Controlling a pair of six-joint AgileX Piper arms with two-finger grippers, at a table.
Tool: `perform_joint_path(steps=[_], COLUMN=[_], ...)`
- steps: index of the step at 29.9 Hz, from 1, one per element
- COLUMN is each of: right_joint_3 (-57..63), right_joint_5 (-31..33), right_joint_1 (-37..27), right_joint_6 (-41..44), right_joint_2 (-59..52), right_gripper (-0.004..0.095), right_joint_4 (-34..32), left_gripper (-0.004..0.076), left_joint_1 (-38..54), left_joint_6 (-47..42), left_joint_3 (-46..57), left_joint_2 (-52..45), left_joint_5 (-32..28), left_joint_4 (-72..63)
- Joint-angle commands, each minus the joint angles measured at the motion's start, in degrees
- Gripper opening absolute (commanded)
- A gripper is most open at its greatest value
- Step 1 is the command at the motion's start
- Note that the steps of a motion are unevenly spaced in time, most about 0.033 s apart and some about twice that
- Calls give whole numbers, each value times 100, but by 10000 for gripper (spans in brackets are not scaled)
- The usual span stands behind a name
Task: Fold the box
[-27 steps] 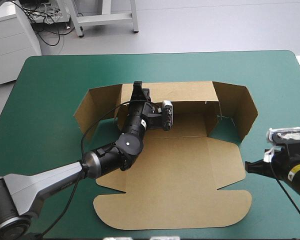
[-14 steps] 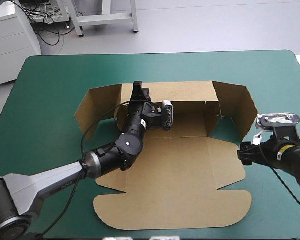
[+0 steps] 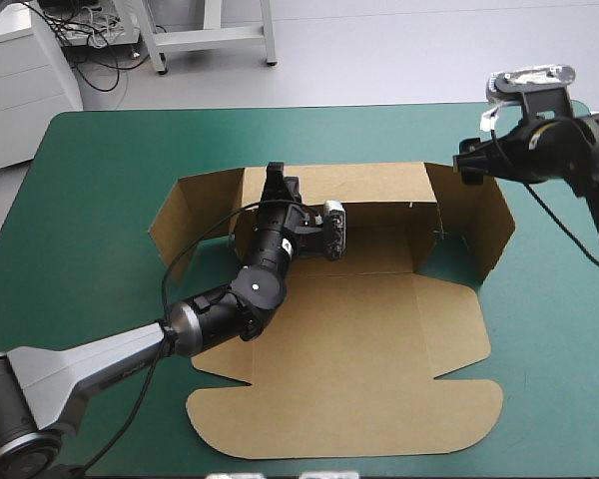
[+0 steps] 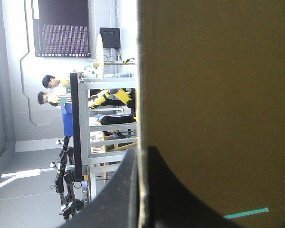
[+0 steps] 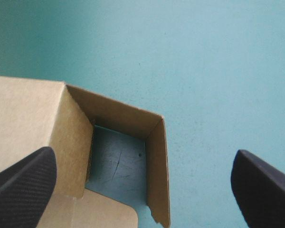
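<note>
The box (image 3: 379,329) sits central on the surface (image 3: 100,180), long axis 9 to 3 o'clock, back wall (image 3: 369,185) clamped at 11 o'clock by the left hand (image 3: 276,180), while the right hand (image 3: 468,160), spread apart, hovers over the 2 o'clock side flap (image 3: 479,215)

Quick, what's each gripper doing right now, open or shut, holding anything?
Left gripper: shut on the box, pinching its far wall.
Right gripper: open, holding nothing, above the box's right corner flap.
</note>
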Motion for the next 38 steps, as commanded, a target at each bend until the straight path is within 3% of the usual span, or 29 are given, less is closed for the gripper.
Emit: perform_joint_path(steps=[1, 6, 10, 17, 38], right_joint_3=[-810, -1572, -1900, -1953, -778], right_joint_5=[36, 179, 335, 381, 391], right_joint_1=[-363, -1064, -1429, -1548, -1548], right_joint_6=[-358, -691, -887, -940, -1270], right_joint_2=[456, 1327, 1955, 2575, 2344], right_gripper=[901, 896, 897, 896, 896], right_joint_4=[211, 1382, 1939, 2056, 2085], left_gripper=[-32, -32, -32, -32, -32], left_joint_1=[-20, -20, -20, -20, -20], left_joint_6=[-85, -85, -85, -165, -165], left_joint_3=[-153, -153, -153, -153, -153], left_joint_2=[-228, -228, -228, -228, -228], left_joint_5=[145, 145, 133, 156, 489], left_joint_4=[546, 546, 546, 546, 546])
